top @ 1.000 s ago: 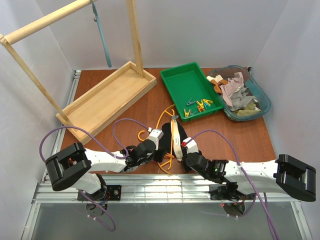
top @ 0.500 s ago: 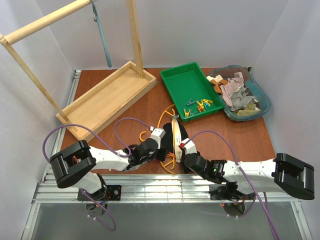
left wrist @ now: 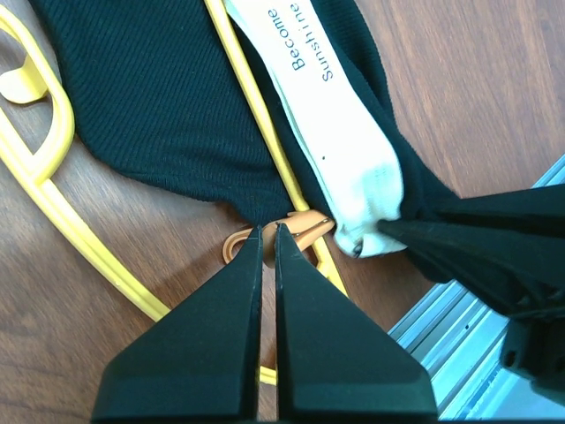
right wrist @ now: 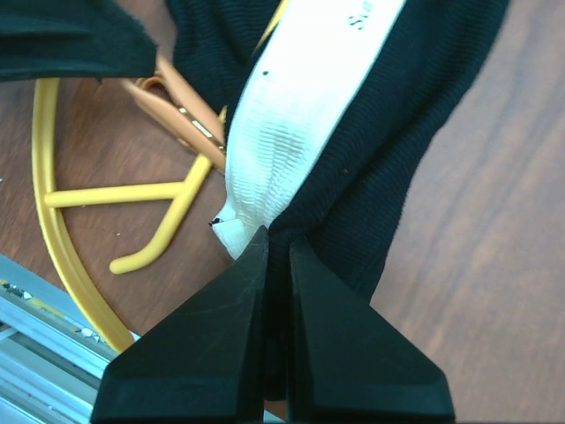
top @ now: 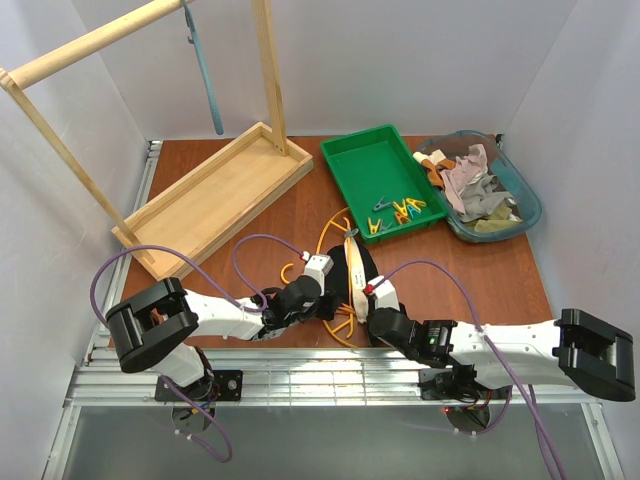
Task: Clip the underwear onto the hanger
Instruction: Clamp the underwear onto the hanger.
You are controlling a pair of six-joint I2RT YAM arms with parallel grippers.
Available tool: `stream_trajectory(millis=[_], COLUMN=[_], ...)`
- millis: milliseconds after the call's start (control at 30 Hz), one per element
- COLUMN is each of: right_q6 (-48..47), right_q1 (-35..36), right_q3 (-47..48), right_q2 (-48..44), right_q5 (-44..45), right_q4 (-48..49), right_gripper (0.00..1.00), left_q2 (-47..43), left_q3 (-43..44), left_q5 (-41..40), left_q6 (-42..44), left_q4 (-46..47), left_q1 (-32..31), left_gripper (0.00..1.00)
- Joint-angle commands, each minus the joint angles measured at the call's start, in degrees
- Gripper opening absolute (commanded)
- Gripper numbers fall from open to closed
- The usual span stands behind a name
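One black underwear [left wrist: 150,97], one yellow hanger [right wrist: 115,194]

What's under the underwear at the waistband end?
An orange clothespin pokes out from beneath the underwear beside the hanger bar. Fabric covers its clamping end, so what it grips can't be seen.

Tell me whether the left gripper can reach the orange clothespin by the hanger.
Yes: the left gripper has its tips right at the orange clothespin, nothing between; its jaws are already closed on it.
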Motion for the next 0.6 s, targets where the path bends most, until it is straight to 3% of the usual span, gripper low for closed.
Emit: stream_trajectory(millis=[0, 333, 567], right_q6=[2.4, 3.4, 3.1], right_q1=[0.5, -0.5, -1.6], right_q3=[2.9, 5.6, 5.8], right_q2=[-2.5, 4.2, 3.9], right_q5=[5.1, 6.0, 6.2], right_q4=[-6.0, -6.6, -6.7], right_gripper=[0.01, 0.01, 0.01], left_q2=[0.7, 3.0, 6.3], left_q3=[-2.0, -2.2, -2.2], left_q5=[-2.4, -4.3, -4.4], left_q6=[0.2, -1.2, -2.1], left_q4=[-7.0, -7.3, -6.7], left_q1=[-0.7, -2.2, -3.3], left_gripper=[0.0, 0.0, 0.0])
